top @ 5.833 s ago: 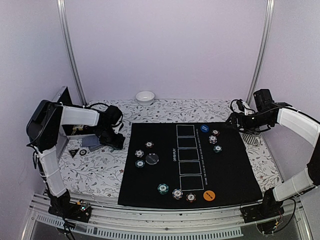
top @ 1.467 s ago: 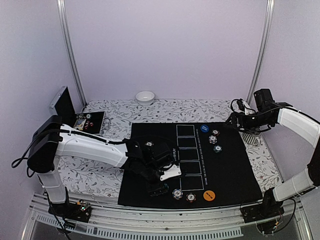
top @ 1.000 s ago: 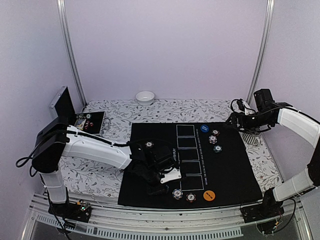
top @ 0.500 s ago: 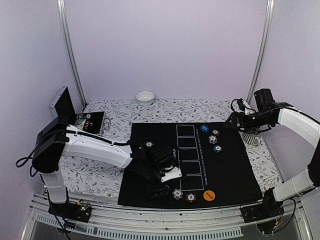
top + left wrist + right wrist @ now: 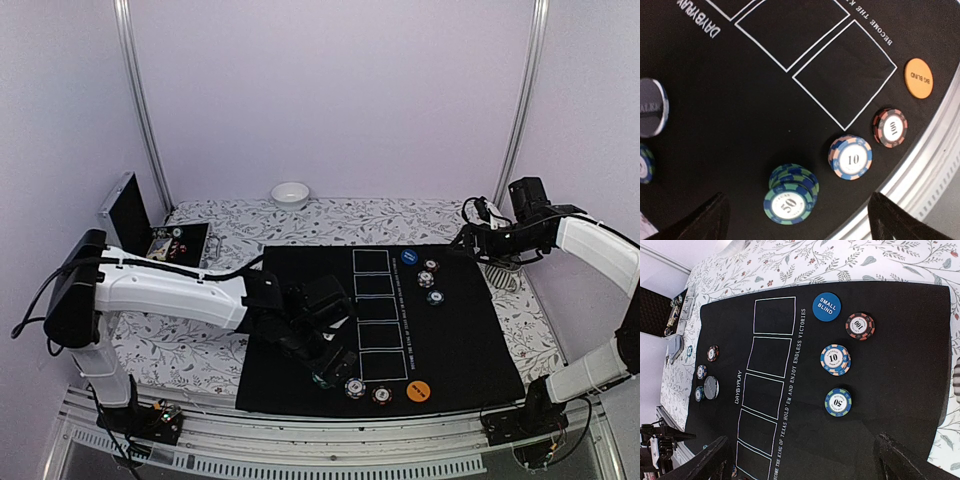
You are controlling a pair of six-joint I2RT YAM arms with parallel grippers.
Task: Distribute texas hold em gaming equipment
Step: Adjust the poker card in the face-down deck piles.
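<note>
Left gripper (image 5: 325, 365) had just spread its fingers wide and let go, so the green 50 chip stack (image 5: 790, 196) sat loose on the black mat (image 5: 740, 125) right between them, and that drop looked done. A second earlier those fingers were nearly pinched together there. Further back, the arm was over by the open case (image 5: 128, 212). Right gripper (image 5: 478, 240) stayed spread, holding nothing.

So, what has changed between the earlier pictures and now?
The left hand moved from the open black case to the black mat's near edge and opened, leaving a stack of green striped-edge poker chips where one lay. The right hand and remaining chips stayed put.
</note>
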